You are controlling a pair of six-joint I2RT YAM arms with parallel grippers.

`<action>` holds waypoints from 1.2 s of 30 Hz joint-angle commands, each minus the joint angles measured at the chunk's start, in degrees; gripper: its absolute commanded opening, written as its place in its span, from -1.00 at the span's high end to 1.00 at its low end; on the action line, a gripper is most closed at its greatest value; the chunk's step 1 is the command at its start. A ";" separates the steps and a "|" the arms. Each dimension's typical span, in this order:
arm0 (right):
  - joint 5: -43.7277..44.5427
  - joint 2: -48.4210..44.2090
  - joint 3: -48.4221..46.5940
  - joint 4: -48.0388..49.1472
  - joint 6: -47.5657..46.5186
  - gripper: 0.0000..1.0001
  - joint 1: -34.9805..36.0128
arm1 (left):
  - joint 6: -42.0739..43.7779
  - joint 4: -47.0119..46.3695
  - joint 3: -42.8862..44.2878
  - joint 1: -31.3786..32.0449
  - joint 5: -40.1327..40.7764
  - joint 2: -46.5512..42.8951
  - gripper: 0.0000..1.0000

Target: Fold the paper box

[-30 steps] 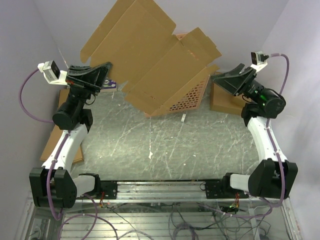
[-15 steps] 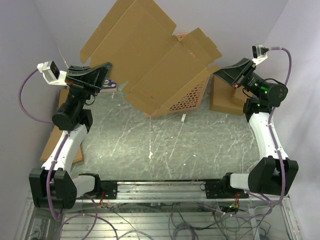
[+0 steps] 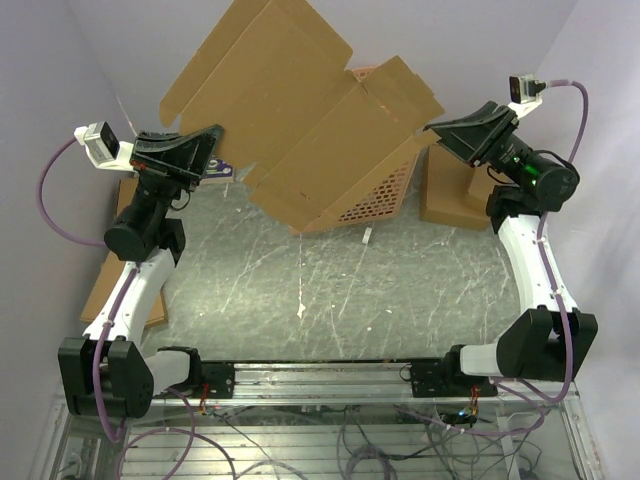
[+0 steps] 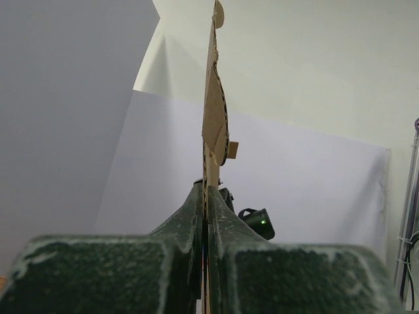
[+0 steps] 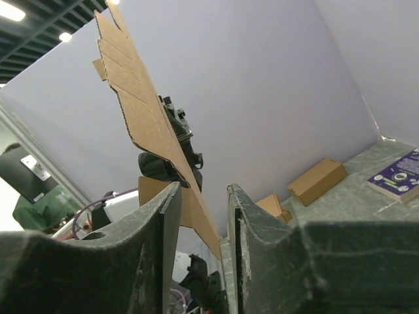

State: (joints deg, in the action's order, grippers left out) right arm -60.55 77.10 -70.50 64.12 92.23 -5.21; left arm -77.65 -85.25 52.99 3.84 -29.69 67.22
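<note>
Two grippers are at the paper box (image 3: 300, 120) now. The right gripper (image 3: 432, 128) has come up and in, so its tip is at the sheet's right flap. Its jaws stand a little apart, with the sheet's edge lined up with the gap, not pinched. The left gripper (image 3: 212, 150) has not moved. Its jaws are shut tight on the left edge, holding the flat sheet up, tilted, over the back of the table (image 3: 330, 290). I think folding can start once both sides are held. An orange rack (image 3: 375, 195) under the sheet and a brown box (image 3: 445, 195) under the right arm could get bumped.
</note>
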 commanded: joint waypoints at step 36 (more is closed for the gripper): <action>-2.07 -6.53 4.74 -7.69 -7.77 0.12 4.23 | -0.19 -13.61 0.89 -0.24 -0.27 0.10 0.86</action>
State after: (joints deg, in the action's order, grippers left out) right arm -62.15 71.70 -66.08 57.21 86.13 -1.67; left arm -77.62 -85.25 52.99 3.84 -29.85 67.42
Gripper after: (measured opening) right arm 0.446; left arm 0.072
